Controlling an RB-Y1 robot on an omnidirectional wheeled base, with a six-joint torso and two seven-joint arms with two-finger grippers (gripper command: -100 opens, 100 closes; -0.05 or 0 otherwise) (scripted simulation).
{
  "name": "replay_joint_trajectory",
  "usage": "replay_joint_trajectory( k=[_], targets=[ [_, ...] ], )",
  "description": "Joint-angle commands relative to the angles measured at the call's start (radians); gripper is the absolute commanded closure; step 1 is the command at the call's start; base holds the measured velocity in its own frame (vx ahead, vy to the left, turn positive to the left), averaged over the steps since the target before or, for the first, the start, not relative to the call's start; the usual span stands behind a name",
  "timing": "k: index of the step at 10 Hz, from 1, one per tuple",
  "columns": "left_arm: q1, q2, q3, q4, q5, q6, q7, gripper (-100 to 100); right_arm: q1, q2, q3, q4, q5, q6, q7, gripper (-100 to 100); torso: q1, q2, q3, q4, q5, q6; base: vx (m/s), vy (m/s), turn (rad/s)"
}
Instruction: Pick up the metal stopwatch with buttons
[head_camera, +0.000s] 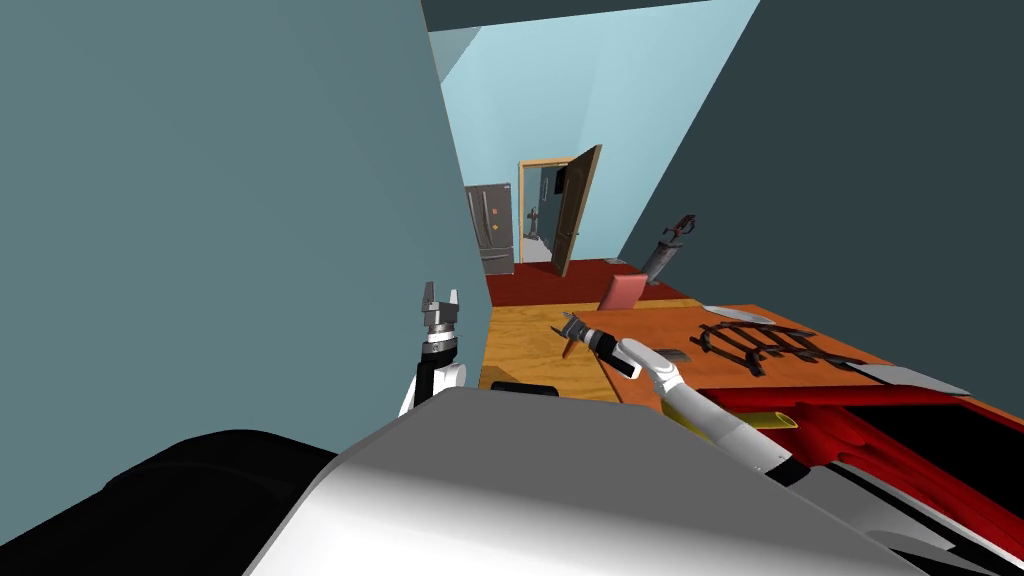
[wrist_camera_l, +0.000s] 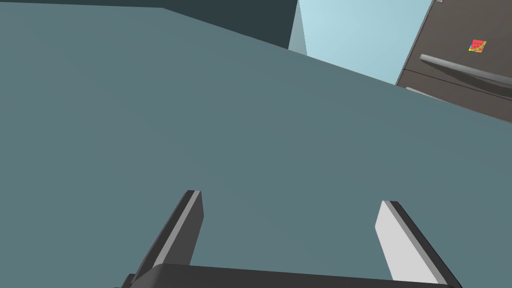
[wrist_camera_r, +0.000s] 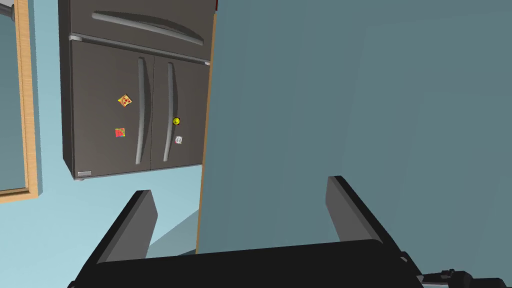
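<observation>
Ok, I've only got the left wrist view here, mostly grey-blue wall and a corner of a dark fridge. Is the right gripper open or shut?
Observer: Open. In its own wrist view the right gripper has its fingers apart with nothing between them.
Operator: What is it pointing at?
Observer: Partly the same wall, partly the fridge front, which has both doors shut and small magnets on it.
Operator: Any stopwatch in sight?
Observer: None I can make out. In the head view the right gripper is seen against a wooden surface ahead.
</observation>
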Motion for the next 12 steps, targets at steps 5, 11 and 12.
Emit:
replay_joint_trajectory(
  k=[5, 11, 12],
  targets=[
    [0.000, 0.000, 0.000, 0.000, 0.000, 0.000, 0.000, 0, -0.038, -0.077, 0.104, 0.133, 0.082, 0.014, 0.039, -100, -0.001, 0.002, 0.001, 0.000, 0.000, 0.000, 0.041, 0.025, 0.017],
    [0.000, 0.000, 0.000, 0.000, 0.000, 0.000, 0.000, 0, -0.069, -0.143, 0.208, 0.265, 0.156, 0.039, 0.069, -100, -0.001, 0.001, 0.001, 0.000, 0.000, 0.000, 0.051, 0.025, 0.015],
    [0.000, 0.000, 0.000, 0.000, 0.000, 0.000, 0.000, 0, -0.069, -0.143, 0.215, 0.294, 0.156, 0.039, 0.069, -100, 0.000, 0.000, 0.000, 0.000, 0.000, 0.000, 0.062, 0.031, 0.017]
  ],
)
